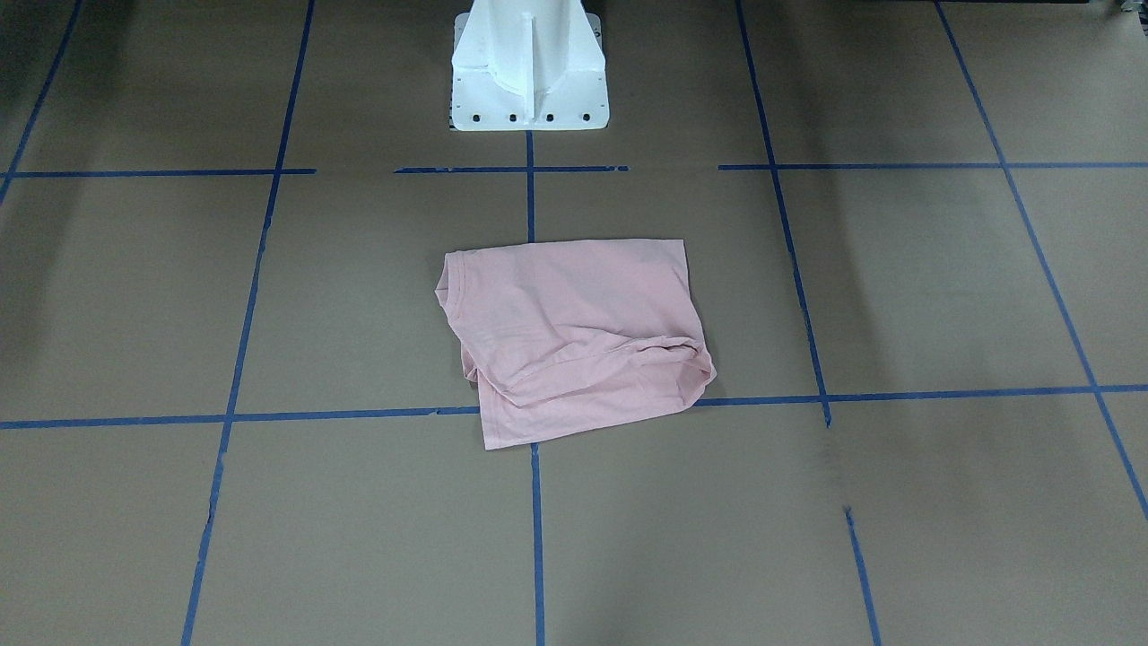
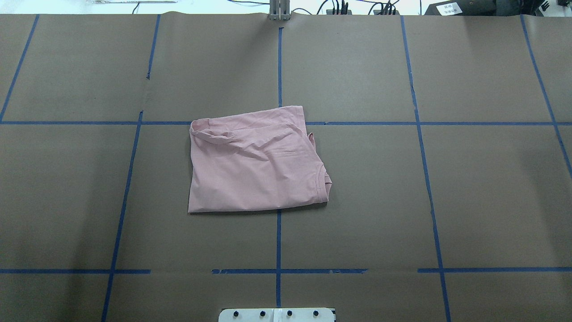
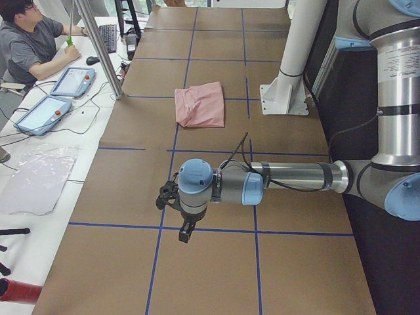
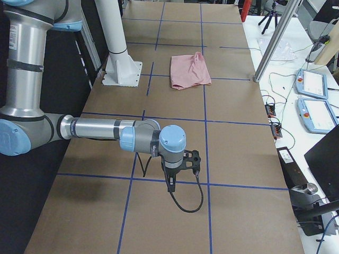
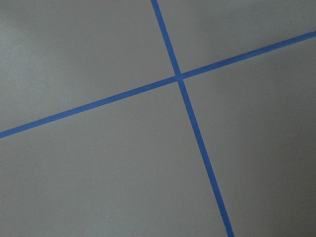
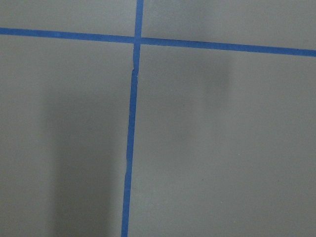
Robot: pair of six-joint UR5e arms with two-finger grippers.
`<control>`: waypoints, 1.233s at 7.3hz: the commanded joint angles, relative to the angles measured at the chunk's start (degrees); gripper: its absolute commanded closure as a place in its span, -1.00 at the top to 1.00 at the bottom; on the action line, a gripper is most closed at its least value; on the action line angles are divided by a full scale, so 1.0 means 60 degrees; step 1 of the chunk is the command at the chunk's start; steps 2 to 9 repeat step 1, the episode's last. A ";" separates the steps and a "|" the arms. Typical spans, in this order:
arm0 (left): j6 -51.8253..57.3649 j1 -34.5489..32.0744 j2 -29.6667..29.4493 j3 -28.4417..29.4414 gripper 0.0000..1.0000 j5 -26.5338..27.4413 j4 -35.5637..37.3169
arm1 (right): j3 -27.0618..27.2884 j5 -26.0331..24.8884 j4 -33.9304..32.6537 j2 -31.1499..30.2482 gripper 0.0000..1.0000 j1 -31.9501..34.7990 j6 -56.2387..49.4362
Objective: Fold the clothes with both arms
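Observation:
The pale pink T-shirt (image 1: 574,332) lies folded into a rough rectangle at the table's middle, with the collar at one side; no print shows. It also shows in the overhead view (image 2: 254,165) and both side views (image 3: 200,105) (image 4: 189,71). My left gripper (image 3: 186,233) hangs over bare table far from the shirt, seen only in the exterior left view. My right gripper (image 4: 170,185) hangs likewise at the other end, seen only in the exterior right view. I cannot tell whether either is open or shut. Both wrist views show only brown paper and blue tape.
The table is covered in brown paper with a grid of blue tape (image 2: 279,67). The white pedestal base (image 1: 527,72) stands at the robot's side of the shirt. An operator (image 3: 33,46) sits at a side bench with tablets (image 3: 72,82). More tablets (image 4: 312,84) lie beyond the table's far edge.

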 commanded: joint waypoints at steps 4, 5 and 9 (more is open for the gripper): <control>0.0000 -0.0010 -0.0001 -0.0032 1.00 0.0004 0.0000 | 0.0000 0.0000 0.0000 -0.0005 1.00 0.0000 0.0000; 0.0000 -0.0010 -0.0001 -0.0032 1.00 0.0004 0.0000 | 0.0000 0.0000 0.0000 -0.0005 1.00 0.0000 0.0000; 0.0000 -0.0010 -0.0001 -0.0032 1.00 0.0004 0.0000 | 0.0000 0.0000 0.0000 -0.0005 1.00 0.0000 0.0000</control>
